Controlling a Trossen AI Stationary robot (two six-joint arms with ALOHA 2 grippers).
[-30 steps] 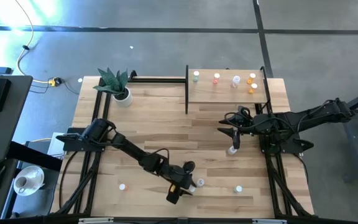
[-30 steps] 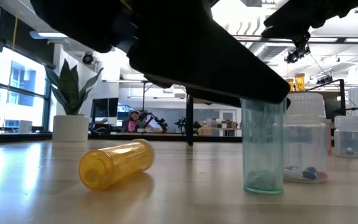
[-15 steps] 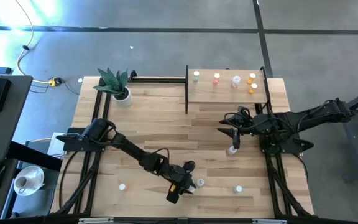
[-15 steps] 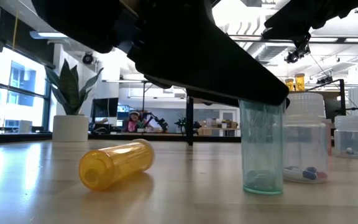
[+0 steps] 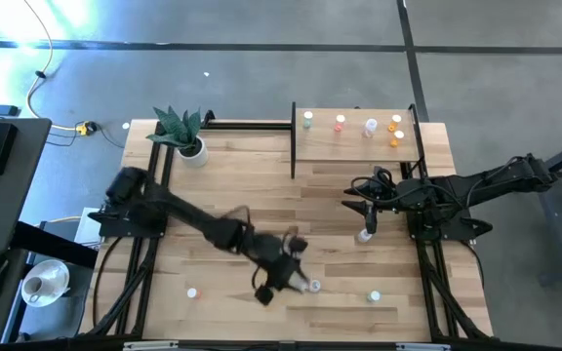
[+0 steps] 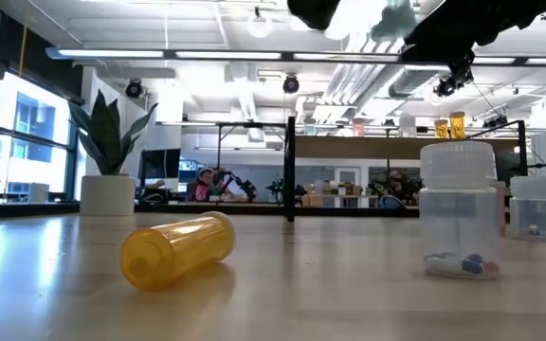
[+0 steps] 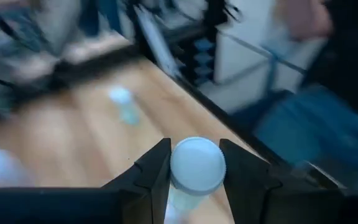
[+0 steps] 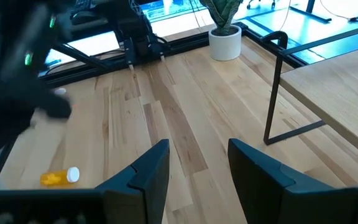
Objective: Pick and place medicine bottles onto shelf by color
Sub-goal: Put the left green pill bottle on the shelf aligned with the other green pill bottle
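High view: left gripper (image 5: 298, 281) held a teal bottle (image 5: 312, 285) over the table's (image 5: 261, 195) front, well short of the shelf (image 5: 354, 146).
Left wrist: fingers (image 7: 153, 171) pinched the cap; grip looked secure.
Right wrist: right gripper (image 8: 197, 163) hovered parted, empty.
Advice: carry it upright, steadily.

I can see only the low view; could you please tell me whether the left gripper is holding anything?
Observer: Yes. The left wrist view shows the left gripper shut on a white-capped bottle.
Operator: Thank you. Is the right gripper carrying one too?
Observer: No. The right wrist view shows the right gripper open and empty above the table.
Operator: And how full is the shelf?
Observer: The high view shows five shelved bottles standing on the shelf.
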